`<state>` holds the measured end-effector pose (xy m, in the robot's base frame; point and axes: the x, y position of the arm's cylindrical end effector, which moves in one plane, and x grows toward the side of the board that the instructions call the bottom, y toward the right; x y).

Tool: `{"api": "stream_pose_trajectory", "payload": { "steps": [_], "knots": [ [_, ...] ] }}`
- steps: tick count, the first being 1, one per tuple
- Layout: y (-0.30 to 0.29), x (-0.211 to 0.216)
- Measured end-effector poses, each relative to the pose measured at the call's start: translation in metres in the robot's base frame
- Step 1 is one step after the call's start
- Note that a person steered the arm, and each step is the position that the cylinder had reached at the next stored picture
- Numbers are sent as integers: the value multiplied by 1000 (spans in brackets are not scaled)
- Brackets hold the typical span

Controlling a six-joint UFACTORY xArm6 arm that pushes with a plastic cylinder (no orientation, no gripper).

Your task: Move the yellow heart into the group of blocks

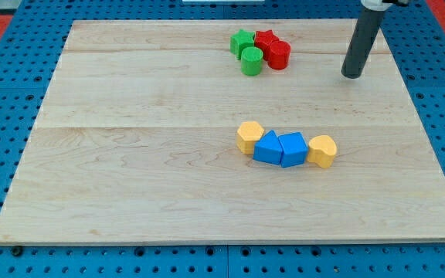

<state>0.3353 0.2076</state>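
Observation:
The yellow heart lies at the right end of a row in the middle of the wooden board, touching a blue block. Left of that sit a blue triangle-like block and a yellow hexagon-like block. A second group sits near the view's top: a green star, a green cylinder, a red star and a red cylinder. My tip rests on the board at the upper right, well above the yellow heart and right of the red cylinder, touching no block.
The board lies on a blue perforated table. The rod rises to the view's top right.

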Motion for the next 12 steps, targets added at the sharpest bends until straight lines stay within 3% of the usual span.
{"api": "stream_pose_trajectory", "payload": {
  "steps": [4,5,6,7,8,9,10,11,12],
  "knots": [
    [24,0],
    [50,41],
    [53,180],
    [-33,214],
    [-57,173],
    [-28,153],
    [-104,140],
    [-59,174],
    [-120,150]
  ]
}}
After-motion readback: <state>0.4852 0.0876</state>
